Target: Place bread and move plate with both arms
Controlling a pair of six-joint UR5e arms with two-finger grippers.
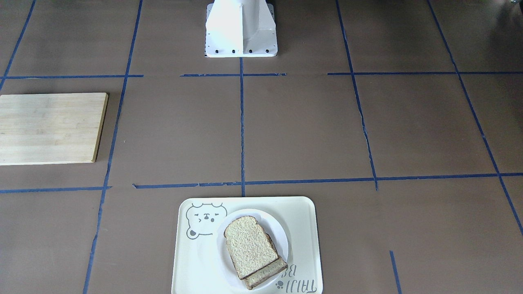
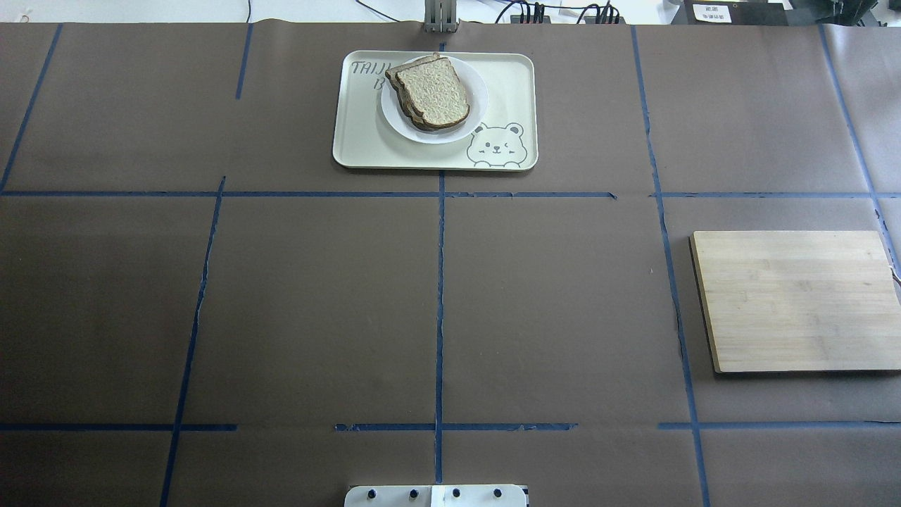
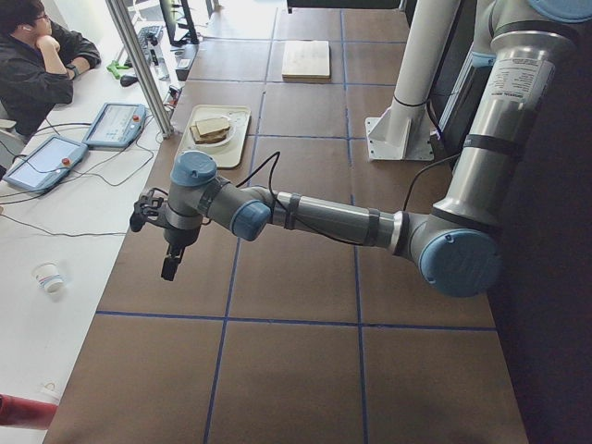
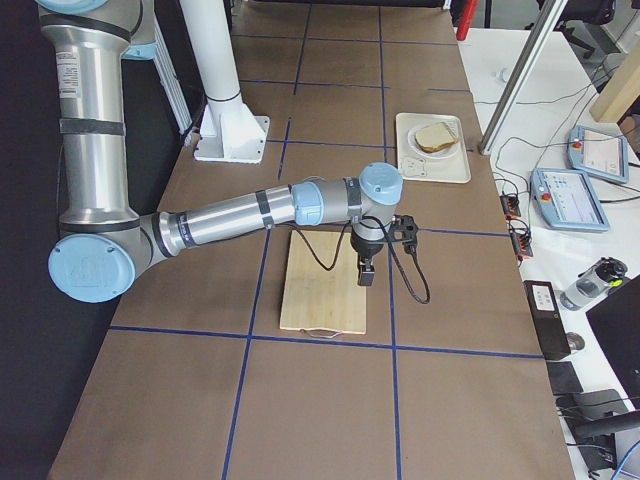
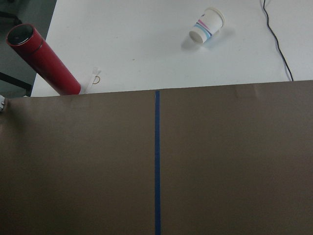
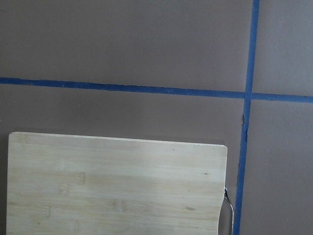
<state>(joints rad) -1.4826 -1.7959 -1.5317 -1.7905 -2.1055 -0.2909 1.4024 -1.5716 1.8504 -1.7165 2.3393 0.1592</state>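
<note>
Closest to the front-facing camera, at 6 o'clock on my screen, the bread lies flat on the plate, its rounded top toward 11 o'clock. A second slice peeks out from under it at 5 o'clock. The plate sits on the cream tray, with the bear drawing at the plate's 10 o'clock. The tray rests on the brown table, which is gridded with blue tape. At 9 o'clock, well apart from the tray, lies the bamboo cutting board. The white robot base stands at 12 o'clock.

I get the grippers from the end cameras alone. The left gripper hangs fingers-down above bare table, well apart from the tray. The right gripper hangs above the cutting board's edge. From these views I cannot tell how wide either stands, but both hold nothing.

My left wrist feed shows the table edge, with a red flask at 10 o'clock and a paper cup at 1 o'clock on the white desk beyond.
</note>
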